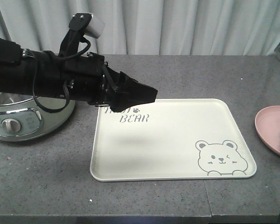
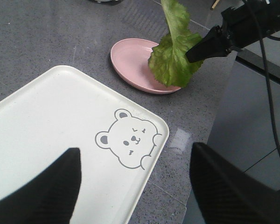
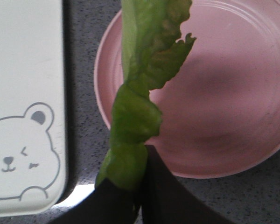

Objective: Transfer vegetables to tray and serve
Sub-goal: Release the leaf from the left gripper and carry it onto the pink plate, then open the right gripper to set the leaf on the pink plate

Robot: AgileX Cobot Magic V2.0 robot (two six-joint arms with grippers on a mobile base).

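Clamping a lettuce leaf [image 3: 140, 93] above the pink plate [image 3: 233, 116], the right gripper [image 3: 133, 175] is showing only in wrist views; the left gripper [image 2: 135, 147] is hovering spread over the tray [image 2: 46, 121].

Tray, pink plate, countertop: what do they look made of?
Tray: likely plastic, cream, matte to satin, moulded rim, printed bear. Pink plate: plastic or melamine by its look, smooth with soft sheen, moulded rings. Countertop: grey speckled stone or a stone-look laminate; can't tell which.
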